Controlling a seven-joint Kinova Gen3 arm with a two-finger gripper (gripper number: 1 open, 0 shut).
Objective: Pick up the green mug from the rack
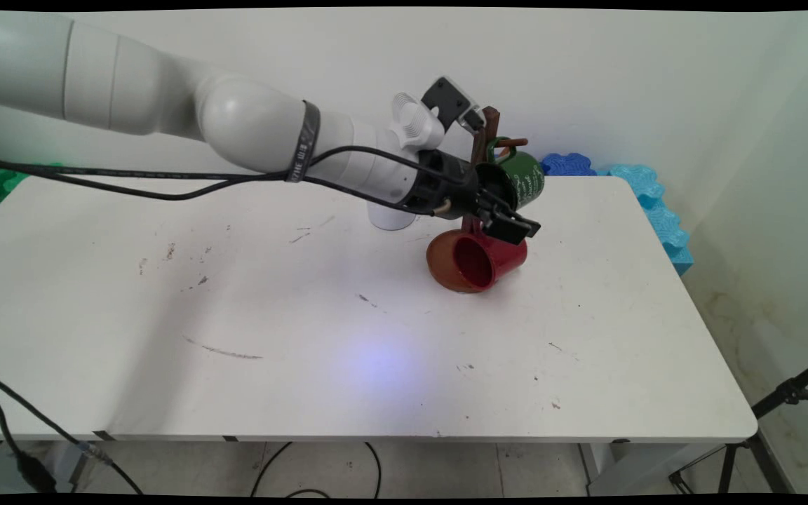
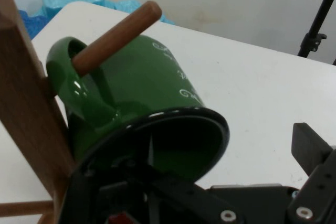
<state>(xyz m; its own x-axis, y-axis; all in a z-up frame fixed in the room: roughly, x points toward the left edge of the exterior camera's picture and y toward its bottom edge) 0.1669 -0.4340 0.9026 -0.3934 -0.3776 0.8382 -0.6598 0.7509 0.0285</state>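
Nearest to you, the front part of the white counter (image 1: 306, 365) is bare but for some dark scuff marks. Farther in, right of the middle, you see a red mug (image 1: 492, 261) turned on its side, with its mouth facing the near left. It lies over the round brown base (image 1: 444, 273) of a wooden mug tree (image 1: 481, 144). Whether the red mug hangs from a low peg or rests on the base, you cannot tell.

Just above the red mug is the black pincer (image 1: 506, 210), reaching in from the left. It is released: in the hand view one finger (image 2: 310, 148) stands well apart to the right, with bare counter between it and the green mug (image 2: 147, 82). The other finger is hidden behind the linkage, close to the mug's black-edged rim, so you cannot see if it touches.

The green mug (image 1: 527, 179) hangs by its handle on an upper peg (image 2: 115, 30) of the tree. It is tilted, its mouth toward the pincer, its handle against the upright post (image 2: 26, 103). The mug is directly in front of the pincer, a little to its left in the hand view.

Behind the arm, a white cup-like thing (image 1: 390, 217) stands on the counter, mostly hidden. Beyond the far right corner lie blue foam tiles (image 1: 646, 186), and behind all is the pale wall.
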